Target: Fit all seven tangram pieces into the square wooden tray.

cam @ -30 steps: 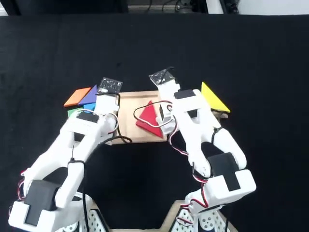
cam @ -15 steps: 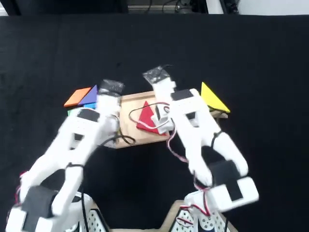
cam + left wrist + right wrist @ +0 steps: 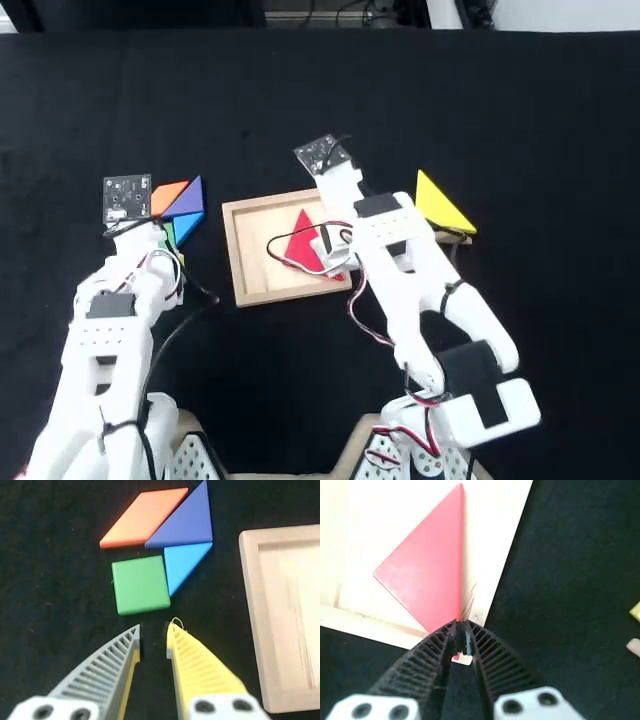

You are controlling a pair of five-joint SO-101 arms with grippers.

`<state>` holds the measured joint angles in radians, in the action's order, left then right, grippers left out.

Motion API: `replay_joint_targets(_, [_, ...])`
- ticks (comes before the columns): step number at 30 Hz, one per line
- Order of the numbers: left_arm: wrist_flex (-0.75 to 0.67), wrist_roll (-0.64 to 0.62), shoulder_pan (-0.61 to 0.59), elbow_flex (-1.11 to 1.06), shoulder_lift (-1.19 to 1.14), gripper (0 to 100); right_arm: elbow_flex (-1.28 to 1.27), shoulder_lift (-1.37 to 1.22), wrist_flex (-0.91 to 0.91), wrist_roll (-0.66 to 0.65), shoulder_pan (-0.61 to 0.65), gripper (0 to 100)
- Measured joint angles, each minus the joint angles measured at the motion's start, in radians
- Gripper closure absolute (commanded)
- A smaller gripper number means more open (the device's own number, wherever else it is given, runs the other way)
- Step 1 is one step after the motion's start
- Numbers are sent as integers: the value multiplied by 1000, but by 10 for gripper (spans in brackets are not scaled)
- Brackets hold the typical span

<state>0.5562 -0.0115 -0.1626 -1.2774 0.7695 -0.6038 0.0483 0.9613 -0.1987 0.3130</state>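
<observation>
- One red triangle [image 3: 305, 245] lies inside the wooden tray [image 3: 232, 260] in the high view; a yellow triangle [image 3: 440, 205] sits outside one wall.
- Left wrist view: the left gripper [image 3: 154, 629], slightly parted and empty, hangs near the green square [image 3: 141, 584] beside the tray; thin, stiff, light, likely slick, so pinch opposite edges.
- Right wrist view: the right gripper [image 3: 461, 630], closed on nothing evident, sits at the red triangle's corner by the tray's rim.

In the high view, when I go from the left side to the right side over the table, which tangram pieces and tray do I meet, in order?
orange parallelogram → dark blue triangle → wooden tray, left rim first → red triangle lying inside it → yellow triangle
</observation>
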Motion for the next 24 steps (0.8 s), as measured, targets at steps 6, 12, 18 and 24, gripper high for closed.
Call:
replay_joint_targets(6, [-14,0,68,-31,15,894,28,-97,-3,-21,2,987])
replay_joint_targets(12, [-29,0,95,-41,15,895,35,-118,-2,-44,52,987])
replay_joint_targets(18, [-44,0,104,-54,17,895,35,-117,2,-46,110,987])
replay_joint_targets(24, [-44,0,104,-52,17,895,35,-117,-3,-54,130,987])
